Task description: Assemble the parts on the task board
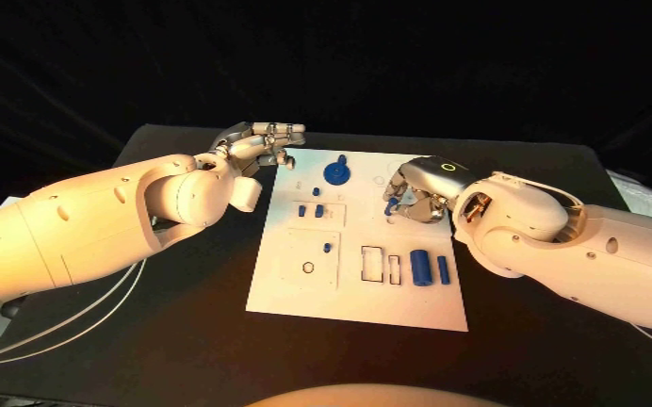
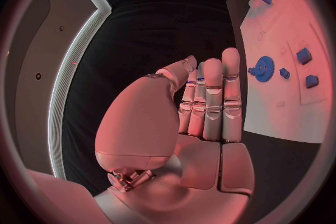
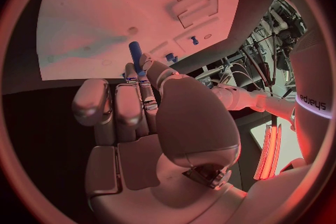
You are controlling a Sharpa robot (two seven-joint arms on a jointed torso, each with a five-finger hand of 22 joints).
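Judging by the task board, assembly is midway: the gear and small blocks beside the left hand sit seated. That hand's fingers are together, holding nothing. Right hand pinches a blue peg above the board; loose cylinders below it remain.

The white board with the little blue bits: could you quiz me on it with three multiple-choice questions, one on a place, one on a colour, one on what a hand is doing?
1. Where does the gear lie on the task board?
A. far end
B. near end
C. off it, on the table

2. What colour is the gear?
A. grey
B. blue
C. white

3. What is the right hand doing?
A. resting flat and open
B. holding a small blue peg
C. lifting the board

Answers: 1 A, it sits by the far edge in the head view. 2 B, plainly blue. 3 B, the right wrist view shows the peg between its fingertips.
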